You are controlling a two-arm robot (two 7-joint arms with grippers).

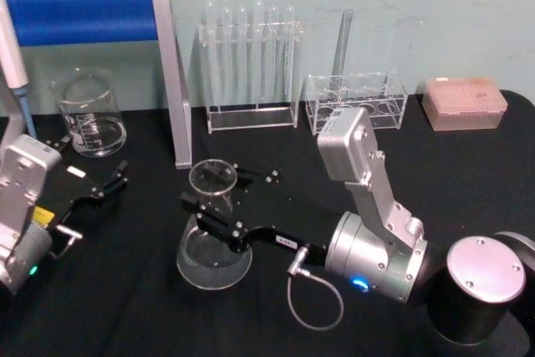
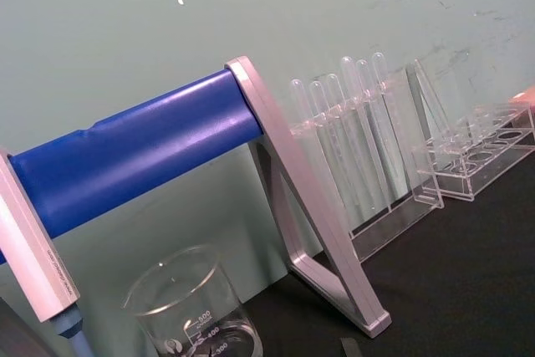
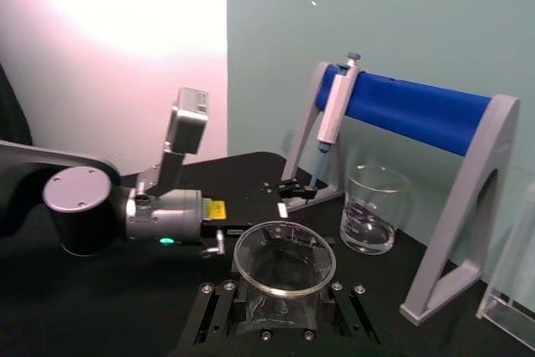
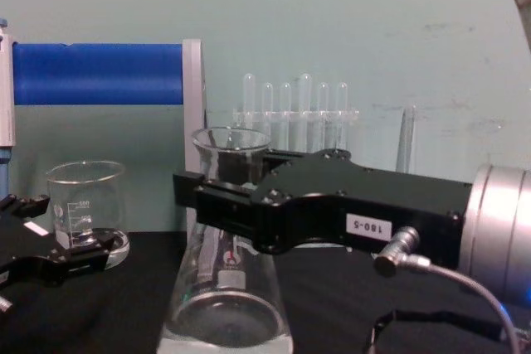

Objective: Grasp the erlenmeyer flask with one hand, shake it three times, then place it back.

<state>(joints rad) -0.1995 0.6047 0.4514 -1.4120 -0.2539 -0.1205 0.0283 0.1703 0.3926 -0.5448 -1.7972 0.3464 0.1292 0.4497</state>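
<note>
The erlenmeyer flask [image 1: 213, 244] is clear glass and is held upright above the black table, a little left of centre. My right gripper [image 1: 211, 187] reaches in from the right at neck height. It is closed on the flask, with one black finger on each side of the narrow neck [image 3: 282, 311]. From the chest, the gripper body [image 4: 332, 205] crosses in front of the flask [image 4: 224, 304] just below its flared rim. My left gripper [image 1: 92, 160] is parked at the left edge of the table, open and holding nothing.
A graduated beaker [image 1: 88, 114] stands at the back left, under a pipette stand with a blue bar [image 1: 84, 14] and a hanging pipette [image 3: 334, 114]. Along the back are a test tube rack [image 1: 251, 64], a lower clear rack [image 1: 355, 102] and a pink tip box [image 1: 464, 104].
</note>
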